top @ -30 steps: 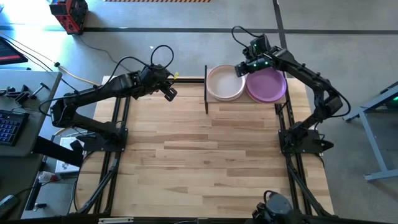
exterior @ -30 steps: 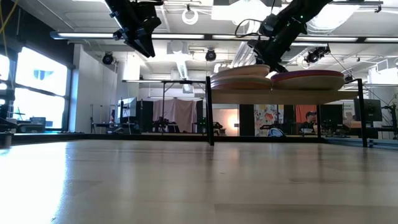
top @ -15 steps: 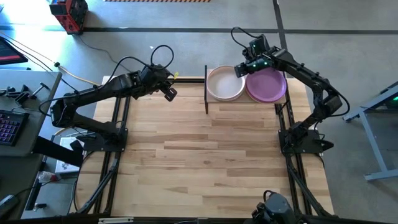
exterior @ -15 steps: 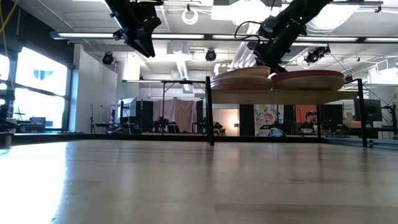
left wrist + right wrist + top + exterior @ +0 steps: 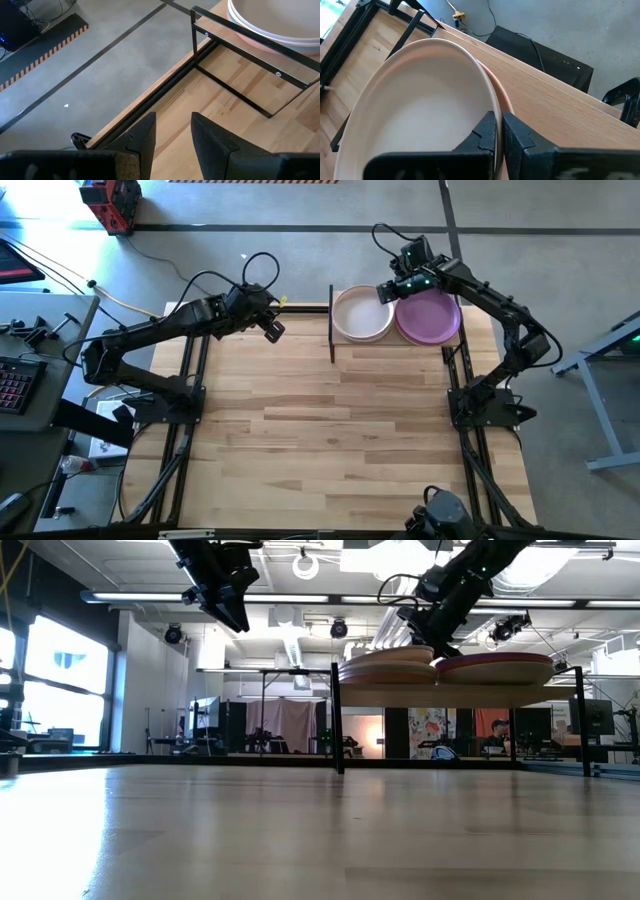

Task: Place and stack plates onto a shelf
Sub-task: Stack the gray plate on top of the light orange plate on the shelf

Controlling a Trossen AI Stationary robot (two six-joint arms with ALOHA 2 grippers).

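Observation:
The shelf (image 5: 400, 344) stands at the table's far edge with two stacks of plates on it. A cream-white plate (image 5: 360, 316) tops the left stack, over a peach one (image 5: 506, 102). A purple plate (image 5: 434, 320) tops the right stack. My right gripper (image 5: 388, 292) is between the stacks, at the white plate's far right rim, and is shut on it. My left gripper (image 5: 272, 330) hangs open in the air over the table's far left part, left of the shelf, with nothing between its fingers (image 5: 147, 135). My right gripper pinches the cream-white plate's rim (image 5: 493, 106) on its far right side, and the rim runs into the narrow slit between the two fingers (image 5: 486, 132). The fingers slant down from the far right. The plate lies on top of the left stack (image 5: 388, 662).
The shelf's black posts (image 5: 331, 325) stand on the wooden tabletop (image 5: 330, 440), which stretches bare toward the near edge. The arms' black frames run along the table's left and right sides. A desk with a keyboard stands left of the table.

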